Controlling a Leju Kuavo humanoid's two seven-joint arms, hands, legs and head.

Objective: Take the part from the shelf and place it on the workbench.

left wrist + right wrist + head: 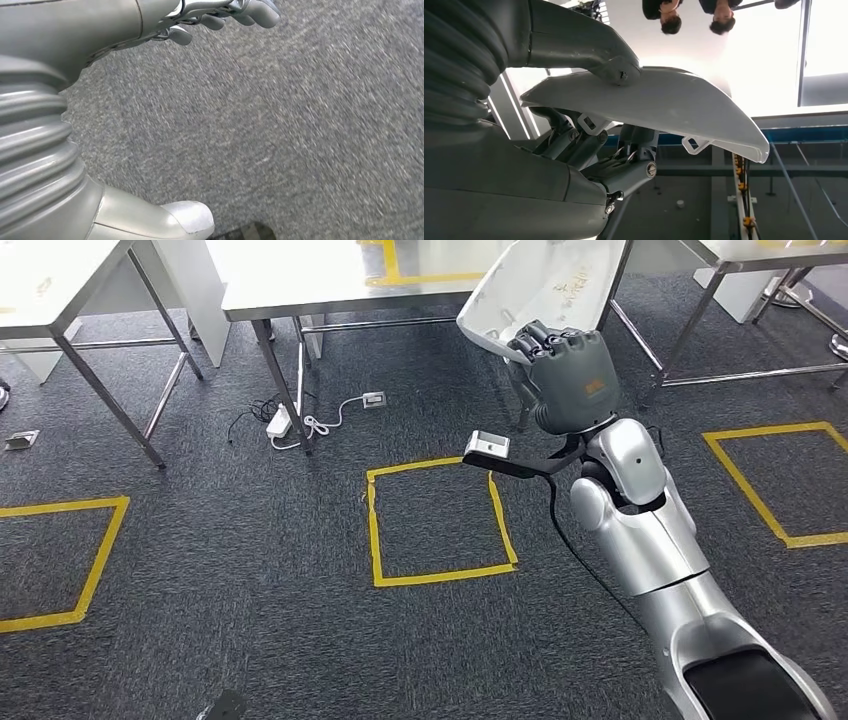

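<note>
Right hand (pixel 570 375), fingers (pixel 574 142) clamped on a curved white plastic shell part (pixel 545 285), raised above grey carpet floor (pixel 300 640); left hand (pixel 150 30) fingers loosely spread, empty.

The part (pixel 545 285) looks like smooth white plastic with a slight gloss, held by the right hand (pixel 570 375), whose dark grey shell is matt. The arm (pixel 650 530) below that hand is glossy silver. The floor (pixel 250 570) is rough, dark grey carpet, with matt yellow tape (pixel 440 520) left of the arm. The tables (pixel 300 285) beyond the tape have smooth pale tops and bare metal legs.
</note>
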